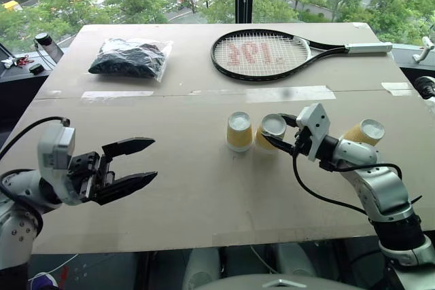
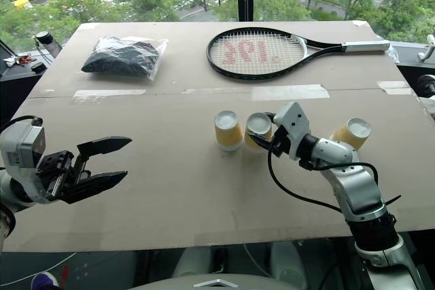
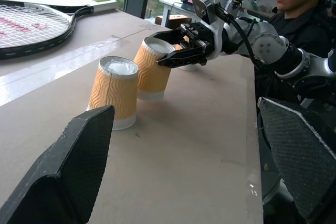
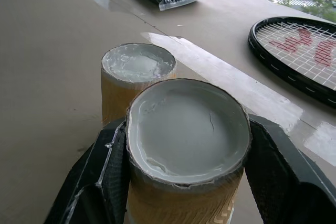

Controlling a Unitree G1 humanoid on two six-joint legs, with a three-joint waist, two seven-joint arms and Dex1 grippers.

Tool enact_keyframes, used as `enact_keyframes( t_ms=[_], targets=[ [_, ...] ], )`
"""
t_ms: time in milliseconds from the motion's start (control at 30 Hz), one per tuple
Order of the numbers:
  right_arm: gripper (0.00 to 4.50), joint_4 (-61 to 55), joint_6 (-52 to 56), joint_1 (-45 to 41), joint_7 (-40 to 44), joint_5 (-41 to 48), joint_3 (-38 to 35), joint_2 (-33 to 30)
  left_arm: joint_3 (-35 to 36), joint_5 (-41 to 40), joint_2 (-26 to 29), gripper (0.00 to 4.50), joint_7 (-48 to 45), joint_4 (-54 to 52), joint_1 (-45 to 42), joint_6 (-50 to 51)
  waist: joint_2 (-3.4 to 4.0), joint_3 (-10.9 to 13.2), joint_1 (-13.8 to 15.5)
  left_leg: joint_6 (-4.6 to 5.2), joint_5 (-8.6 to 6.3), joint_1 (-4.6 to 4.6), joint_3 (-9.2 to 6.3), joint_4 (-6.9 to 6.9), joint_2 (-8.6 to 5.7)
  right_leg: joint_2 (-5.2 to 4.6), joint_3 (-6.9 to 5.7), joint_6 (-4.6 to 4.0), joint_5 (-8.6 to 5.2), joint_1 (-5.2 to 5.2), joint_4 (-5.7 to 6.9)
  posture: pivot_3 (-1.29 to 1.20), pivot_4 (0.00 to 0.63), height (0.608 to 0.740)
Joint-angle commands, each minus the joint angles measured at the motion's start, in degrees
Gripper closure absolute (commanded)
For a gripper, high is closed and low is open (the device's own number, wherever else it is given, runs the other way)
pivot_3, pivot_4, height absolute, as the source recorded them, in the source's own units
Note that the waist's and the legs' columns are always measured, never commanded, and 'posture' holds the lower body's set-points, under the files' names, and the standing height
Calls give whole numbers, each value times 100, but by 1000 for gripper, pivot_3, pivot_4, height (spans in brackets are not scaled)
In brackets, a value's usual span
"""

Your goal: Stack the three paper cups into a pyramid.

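Three mustard-yellow paper cups are on the brown table [image 1: 170, 195]. One paper cup [image 1: 239, 132] stands upside down, white base up, at mid-table. Right beside it a second cup [image 1: 270, 129] leans away from the first, with my right gripper [image 1: 279, 130] shut on its upper part; in the right wrist view a black finger [image 4: 105, 182] flanks each side of this cup [image 4: 189, 135]. The third cup [image 1: 365, 132] sits tilted farther right, partly hidden behind my right arm. My left gripper [image 1: 153, 159] hovers open and empty at the table's left, pointing toward the cups.
A tennis racket [image 1: 262, 54] lies at the back of the table. A clear bag of black material [image 1: 129, 58] lies at the back left. Pale tape strips [image 1: 285, 93] cross the table's seam. A person [image 3: 299, 9] sits beyond the table's right side.
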Motion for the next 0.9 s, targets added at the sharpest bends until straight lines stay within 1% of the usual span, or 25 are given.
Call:
enact_keyframes(
  t_ms=[33,333,467,600,667,700,767,900],
  targets=[
    [2214,102,-328,40,24,-192,111,50,161,-110,-9,0,43,-197,29,-19,0,0,0,0,0,0,0,0,0,0,0,0,0,0,0,0,150,740],
    [2214,447,-463,-152,-12,-425,258,269,125,-153,-37,0,133,-293,73,7,-4,-2,-14,-1,0,3,1,0,1,1,2,0,0,0,4,0,150,740],
    [2214,457,-321,-285,-14,-378,199,380,121,-164,-48,0,145,-315,81,13,-4,-2,-9,-1,1,3,1,0,1,2,2,0,0,0,5,0,150,740],
    [2214,498,-52,-317,106,-303,205,347,64,-120,-41,0,98,-330,77,-21,-4,-3,-7,-1,0,3,4,0,1,0,2,0,0,0,4,0,150,740],
    [1205,603,2,-362,70,-291,150,369,31,-100,-41,0,75,-352,82,-38,-5,-3,-10,-1,0,3,3,0,1,1,2,0,0,0,5,0,150,740],
    [892,631,6,-376,74,-286,135,366,25,-104,-44,0,76,-363,84,-35,-5,-3,-7,-1,1,3,3,0,1,1,2,0,0,0,5,0,150,740],
    [14,632,11,-394,102,-282,101,323,-6,-87,-38,0,47,-381,80,-54,-4,-2,-6,-1,0,3,3,0,1,0,2,0,0,0,4,0,150,740],
    [14,156,160,-237,96,-161,-226,65,-199,-24,-10,0,-57,-390,-48,-101,-3,-1,3,-1,0,1,5,0,1,0,3,0,0,-2,3,0,150,740]
  ],
)
